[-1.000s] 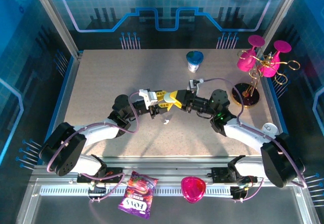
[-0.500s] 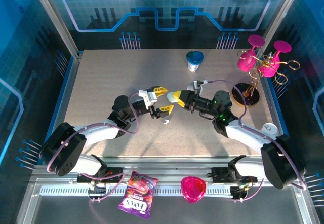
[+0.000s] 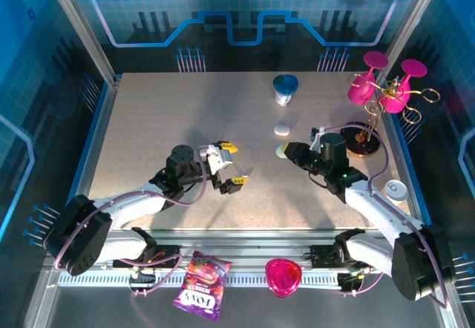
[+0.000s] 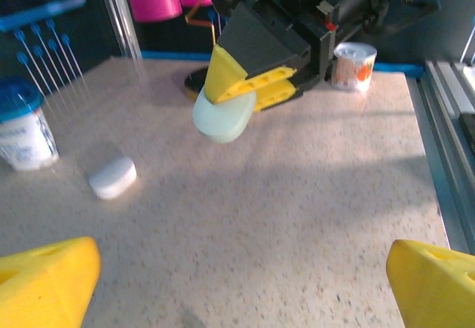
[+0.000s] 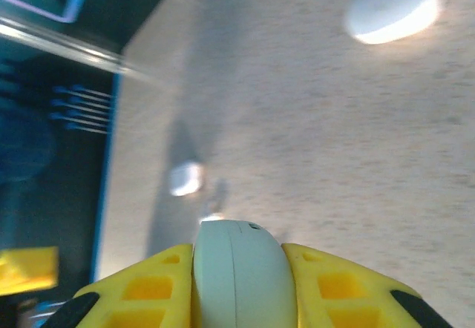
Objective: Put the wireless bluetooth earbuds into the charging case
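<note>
The two arms have just come apart. A second ago both claws were bunched together at the middle of the table [image 3: 148,120], apparently sharing one grip. Now the left claw [image 3: 232,165] has let go and pulled back toward the lower left of the overhead view. Its yellow fingers [image 4: 44,280] are spread right out to the bottom corners of its own camera's picture, with nothing between them. The right claw [image 3: 283,151] has swung off to right of centre and is clamped on the charging case [image 4: 223,117], a pale pebble pinched between its yellow pads and held clear of the tabletop. So the case now belongs to the right arm alone. From where I stand its lid looks shut, with only a thin seam showing in the right wrist view, so I'd judge nothing can go in until it is opened. A second white case [image 3: 282,128] lies flat on the table just above the held one, apart from it. As for the earbuds, the right wrist view shows a small white speck [image 5: 185,178] on the table left of centre. It may well be one, but it is too blurred to be sure. Either way, no earbud is in a claw yet.
</note>
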{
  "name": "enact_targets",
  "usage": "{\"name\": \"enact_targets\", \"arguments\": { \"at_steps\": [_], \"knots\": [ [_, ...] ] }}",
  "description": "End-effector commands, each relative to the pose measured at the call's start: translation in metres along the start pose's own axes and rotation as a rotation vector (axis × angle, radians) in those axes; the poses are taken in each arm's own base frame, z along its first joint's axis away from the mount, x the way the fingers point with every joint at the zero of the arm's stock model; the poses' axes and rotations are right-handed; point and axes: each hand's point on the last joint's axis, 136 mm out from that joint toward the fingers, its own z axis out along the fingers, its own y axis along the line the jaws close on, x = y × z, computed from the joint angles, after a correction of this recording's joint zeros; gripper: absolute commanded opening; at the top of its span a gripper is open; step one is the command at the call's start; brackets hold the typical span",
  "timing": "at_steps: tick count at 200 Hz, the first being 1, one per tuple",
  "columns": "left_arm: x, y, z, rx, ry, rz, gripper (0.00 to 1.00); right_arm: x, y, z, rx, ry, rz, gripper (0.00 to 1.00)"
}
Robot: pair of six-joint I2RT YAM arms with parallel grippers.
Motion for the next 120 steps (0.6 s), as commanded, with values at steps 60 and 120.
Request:
{"name": "enact_targets", "arguments": {
  "at_steps": [60,120],
  "knots": [
    [0.018,-0.02,0.004,0.145,0.124,-0.01,0.99,0.009,-0.07,0.046,0.176,0.073,-0.004,0.17],
    [0.02,-0.021,0.007,0.164,0.138,-0.032,0.99,0.025,-0.101,0.066,0.234,0.119,0.04,0.21]
  ]
}}
